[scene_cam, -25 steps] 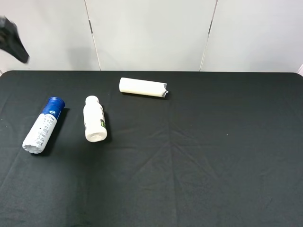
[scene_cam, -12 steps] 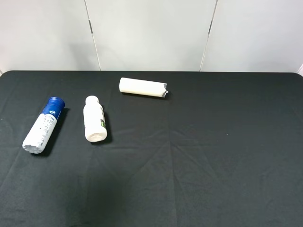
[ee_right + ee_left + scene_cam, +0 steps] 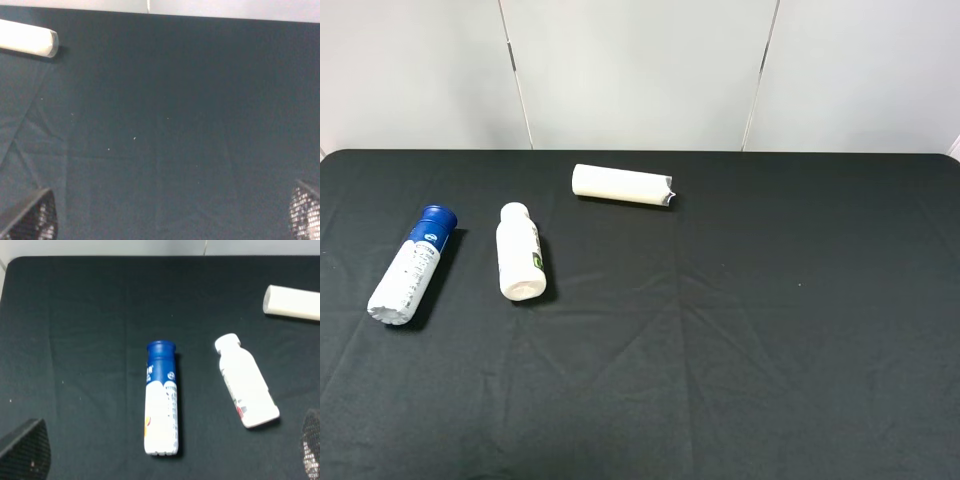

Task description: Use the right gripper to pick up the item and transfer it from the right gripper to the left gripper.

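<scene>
The item, a slim white bottle with a blue cap, lies on its side at the left of the black table, cap pointing to the back. In the left wrist view it lies in the middle, between and ahead of the fingers. My left gripper is open and empty above the table, its fingertips showing only at the frame corners. My right gripper is open and empty over bare cloth, far from the item. Neither gripper shows in the exterior high view.
An all-white capped bottle lies just right of the item; it also shows in the left wrist view. A plain white tube lies near the back, and shows in the right wrist view. The black cloth covers the table.
A black arm part at the top left of the exterior high view one second ago has left the view. The bottles and the tube have not moved.
</scene>
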You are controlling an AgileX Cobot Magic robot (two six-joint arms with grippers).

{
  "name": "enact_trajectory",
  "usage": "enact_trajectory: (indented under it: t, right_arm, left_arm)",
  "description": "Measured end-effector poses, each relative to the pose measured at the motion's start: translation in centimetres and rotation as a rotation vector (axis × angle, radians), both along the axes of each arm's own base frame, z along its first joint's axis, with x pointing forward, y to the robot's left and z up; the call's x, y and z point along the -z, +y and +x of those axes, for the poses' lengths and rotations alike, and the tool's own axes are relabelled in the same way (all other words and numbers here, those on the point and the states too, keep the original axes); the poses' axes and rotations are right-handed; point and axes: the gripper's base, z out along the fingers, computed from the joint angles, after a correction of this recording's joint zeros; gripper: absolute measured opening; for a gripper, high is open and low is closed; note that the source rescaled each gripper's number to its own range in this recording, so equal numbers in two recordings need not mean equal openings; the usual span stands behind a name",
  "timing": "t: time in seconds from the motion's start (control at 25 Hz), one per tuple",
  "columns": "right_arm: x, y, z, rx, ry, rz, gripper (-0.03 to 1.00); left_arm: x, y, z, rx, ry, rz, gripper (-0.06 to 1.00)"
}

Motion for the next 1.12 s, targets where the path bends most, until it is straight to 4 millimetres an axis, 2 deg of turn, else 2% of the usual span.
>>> enact_trajectory:
  t: [0.32,0.68,1.12]
  right_arm:
    - [0.0,0.0,0.0,0.0,0.0,0.0,1.0]
    - [0.0,0.0,0.0,0.0,0.0,0.0,1.0]
    - [0.0,0.0,0.0,0.0,0.0,0.0,1.0]
  left_arm:
    - [4.1,-0.1,-4.1,0.007,0.012,0.007,1.0]
    - [7.7,-0.2,-8.2,0.011,-0.077,0.015,1.0]
    - [12.5,-0.2,-10.9,0.002,-0.118,0.005,1.0]
